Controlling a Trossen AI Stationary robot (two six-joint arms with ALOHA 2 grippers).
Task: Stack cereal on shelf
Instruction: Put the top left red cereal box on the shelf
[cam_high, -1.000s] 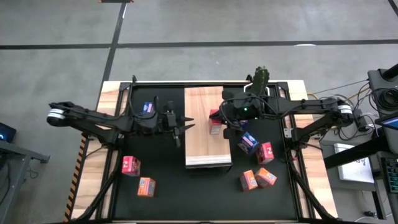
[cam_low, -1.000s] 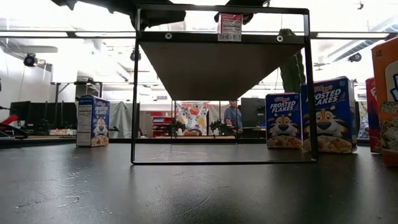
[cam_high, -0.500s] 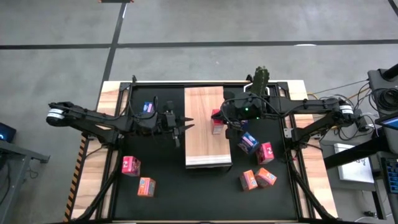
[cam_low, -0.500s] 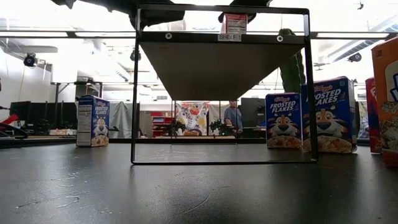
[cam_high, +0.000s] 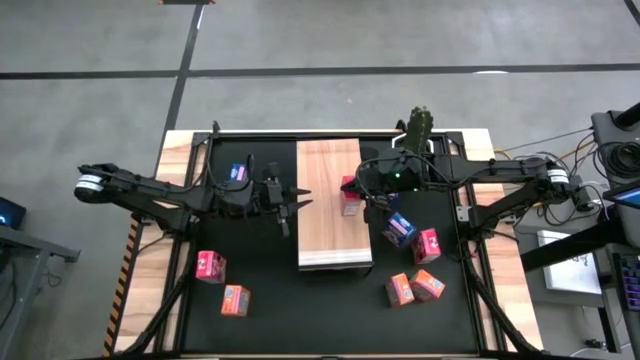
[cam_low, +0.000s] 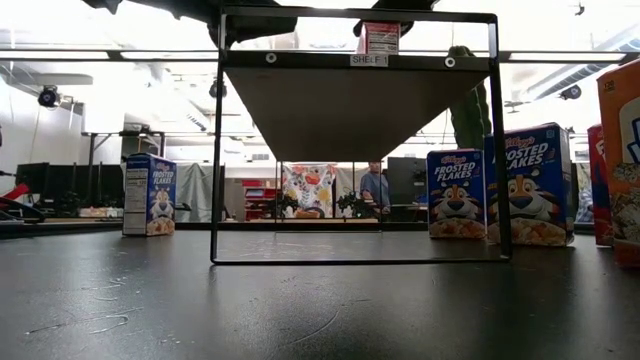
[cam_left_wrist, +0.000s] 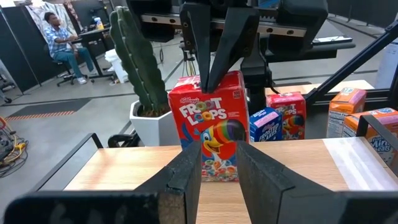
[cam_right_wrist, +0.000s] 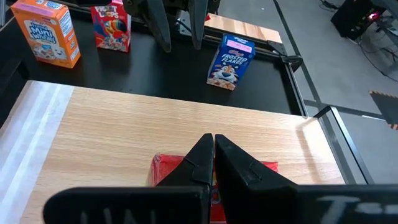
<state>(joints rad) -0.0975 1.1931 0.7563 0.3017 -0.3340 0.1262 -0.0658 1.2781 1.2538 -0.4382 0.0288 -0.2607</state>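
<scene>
The shelf (cam_high: 330, 235) is a light wood board raised on a black frame in the middle of the black mat. One red cereal box (cam_left_wrist: 211, 137) stands upright on its far half, bottom on the wood. My right gripper (cam_right_wrist: 213, 142) is shut, its tips at that box's top. My left gripper (cam_left_wrist: 219, 168) hovers level at the shelf's left edge (cam_high: 303, 201), pointing at the box. It is open with nothing between its fingers. Other cereal boxes stand on the mat on both sides. My right gripper's shut fingers (cam_left_wrist: 214, 59) come down on the red box from above, slanting in from the table's right. Their tips meet its top edge (cam_left_wrist: 208, 84) on the side facing the left arm. The box stands upright on the shelf; nothing lies between the fingers.
A cactus in a white pot (cam_high: 419, 125) stands behind the shelf's far right corner. On the mat, a blue box (cam_high: 238, 172), a red one (cam_high: 209, 265) and an orange one (cam_high: 235, 299) stand on the left. Several more (cam_high: 410, 260) stand on the right. A person (cam_left_wrist: 59, 37) sits beyond the table.
The red box on the shelf has shifted a little toward the table's right under my right gripper's shut fingers, staying upright. My left gripper has kept still.
</scene>
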